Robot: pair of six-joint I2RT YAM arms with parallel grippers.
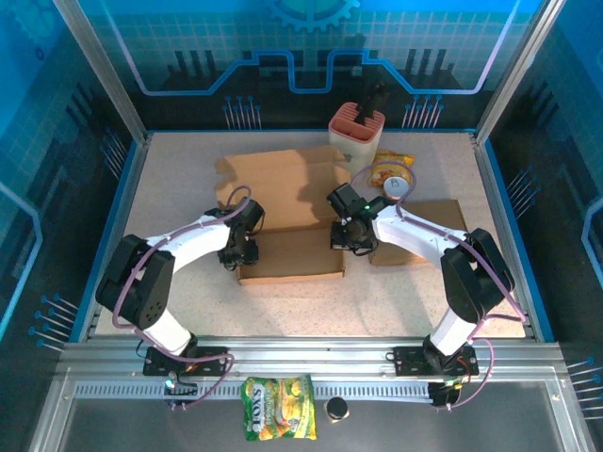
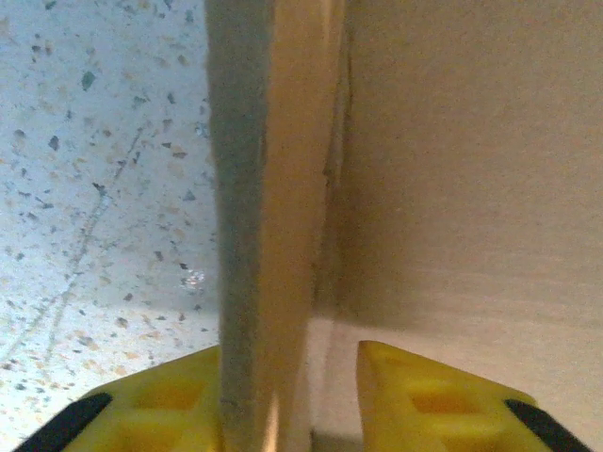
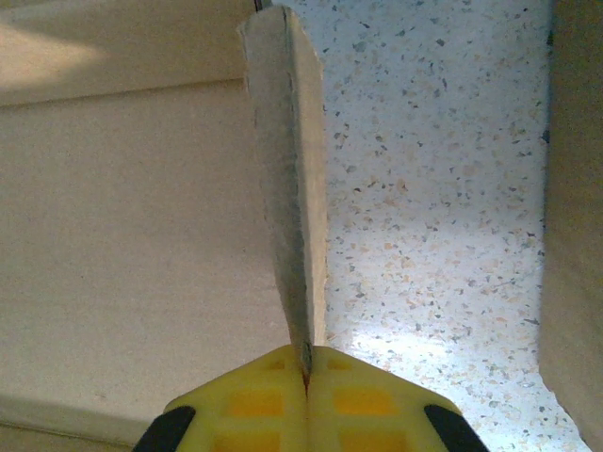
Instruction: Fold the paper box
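**Operator:** State the location and condition of the paper box (image 1: 292, 256).

**Technician:** It lies at the centre of the speckled desk (image 1: 396, 301), between the two arms. Material: plain brown cardboard. The rear flaps lie spread flat toward the back of the desk, and the front section is raised as a low rectangular tray with upright side walls.

**Operator:** State of the left claw (image 1: 237, 252)?

**Technician:** It is at the left end wall of the tray. In the left wrist view the yellow fingers (image 2: 151, 410) straddle that wall's edge. One is against the outer face. The other stands just clear of the inner face, so the jaws are parted.

**Operator:** Right claw (image 1: 345, 237)?

**Technician:** It is at the right end wall. In the right wrist view the fingers (image 3: 236, 405) are closed together, pinching the thin edge of the upright wall.

**Operator:** Any readable markings?

**Technician:** A green-and-yellow snack bag (image 1: 280, 421) lies on the rail in front of the arm bases. Its lettering is too small to read reliably
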